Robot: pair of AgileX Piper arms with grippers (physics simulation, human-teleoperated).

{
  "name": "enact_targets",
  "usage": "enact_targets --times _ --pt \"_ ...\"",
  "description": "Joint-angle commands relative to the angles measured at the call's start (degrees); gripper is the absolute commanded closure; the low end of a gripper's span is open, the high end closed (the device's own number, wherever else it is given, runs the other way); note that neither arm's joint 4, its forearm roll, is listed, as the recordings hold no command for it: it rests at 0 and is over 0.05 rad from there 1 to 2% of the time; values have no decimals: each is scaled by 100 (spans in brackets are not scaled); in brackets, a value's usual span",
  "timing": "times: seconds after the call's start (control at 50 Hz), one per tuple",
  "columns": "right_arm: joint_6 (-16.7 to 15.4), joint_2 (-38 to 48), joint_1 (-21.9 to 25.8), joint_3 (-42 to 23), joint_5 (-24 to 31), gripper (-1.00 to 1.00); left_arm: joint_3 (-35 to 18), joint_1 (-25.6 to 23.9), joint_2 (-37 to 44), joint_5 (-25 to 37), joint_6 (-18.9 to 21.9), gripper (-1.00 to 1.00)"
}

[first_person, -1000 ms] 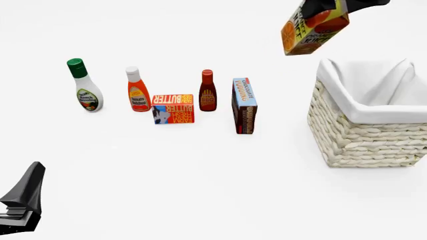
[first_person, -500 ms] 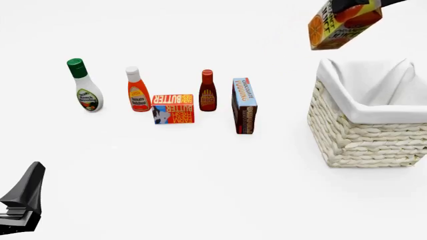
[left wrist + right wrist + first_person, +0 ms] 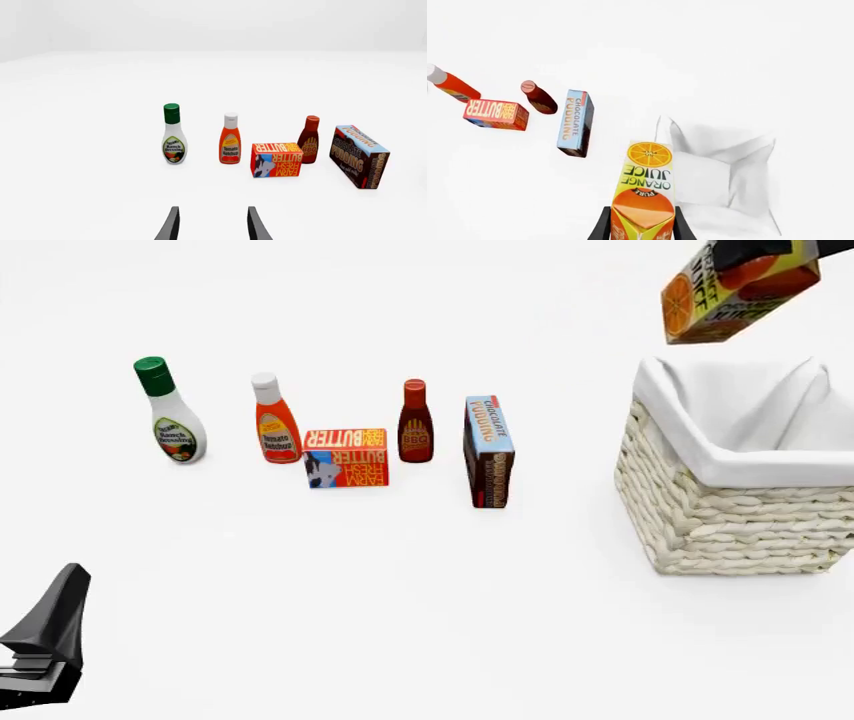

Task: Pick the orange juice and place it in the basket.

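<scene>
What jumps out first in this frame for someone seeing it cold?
The orange juice hangs tilted in the air, clamped in the right gripper above the basket at the table's right. To the left, a row of bottles and boxes stands untouched, and the left gripper is open and empty.

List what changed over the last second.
The right gripper, shut on the juice, carried it rightward from left of the basket to above its left rim. The left gripper, bottles and boxes stayed put.
</scene>
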Motion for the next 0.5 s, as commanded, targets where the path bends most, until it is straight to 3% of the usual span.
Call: enact_targets --times 0.02,0.26,0.5 --pt "-9 -180 -309 114 0 100 0 -2 0 0 0 -100" --pt "-457 -431 -877 336 0 100 0 -1 0 0 0 -100" --pt "-366 -554 -1070 490 0 100 0 0 0 0 -1 -100"
